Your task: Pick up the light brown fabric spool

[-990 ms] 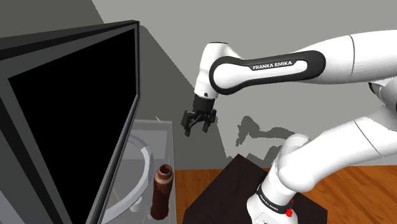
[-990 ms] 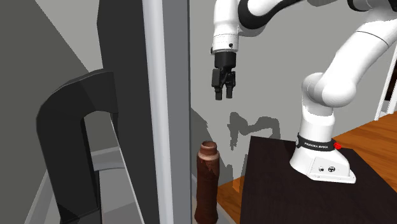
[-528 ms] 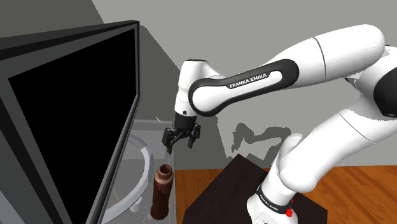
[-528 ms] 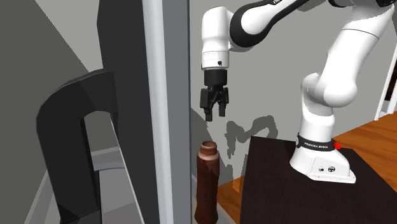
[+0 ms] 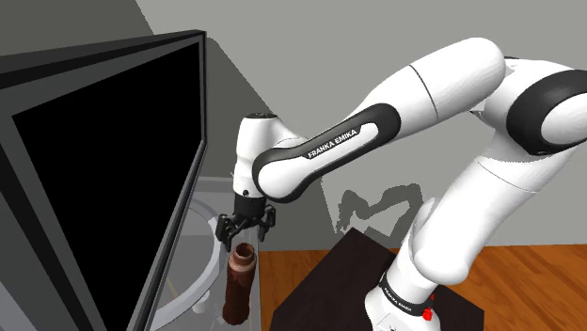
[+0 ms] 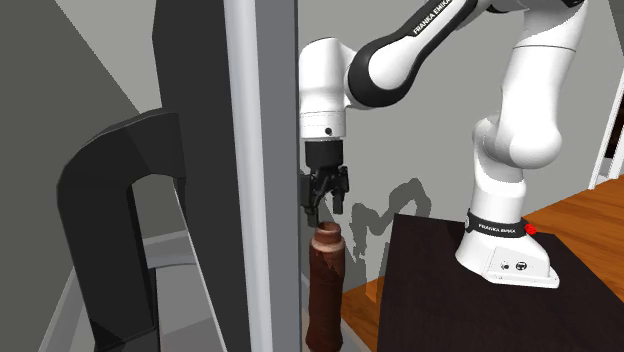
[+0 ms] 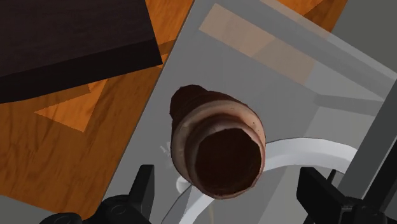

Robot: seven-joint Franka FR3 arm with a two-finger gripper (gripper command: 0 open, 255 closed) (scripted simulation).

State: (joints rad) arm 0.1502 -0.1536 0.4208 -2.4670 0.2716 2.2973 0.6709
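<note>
A tall reddish-brown spool (image 5: 241, 280) stands upright on the grey table (image 5: 237, 193), close to its near edge. In the second exterior view the spool (image 6: 326, 285) rises beside the monitor's edge. My black gripper (image 5: 245, 232) hangs open directly above the spool's top, a small gap apart. From the second exterior view the gripper (image 6: 326, 203) points straight down at the spool's rim. In the wrist view the spool's hollow top (image 7: 222, 151) sits between the two spread fingers (image 7: 145, 186), untouched.
A large black monitor (image 5: 103, 179) stands right beside the spool, on a round white base (image 5: 209, 263). The dark stand (image 5: 343, 277) is below on a wooden floor (image 5: 508, 282). A grey wall rises behind.
The arm has swung toward the monitor and come down; the gripper went from high over the table's end to just above the spool. Its fingers stay open.
</note>
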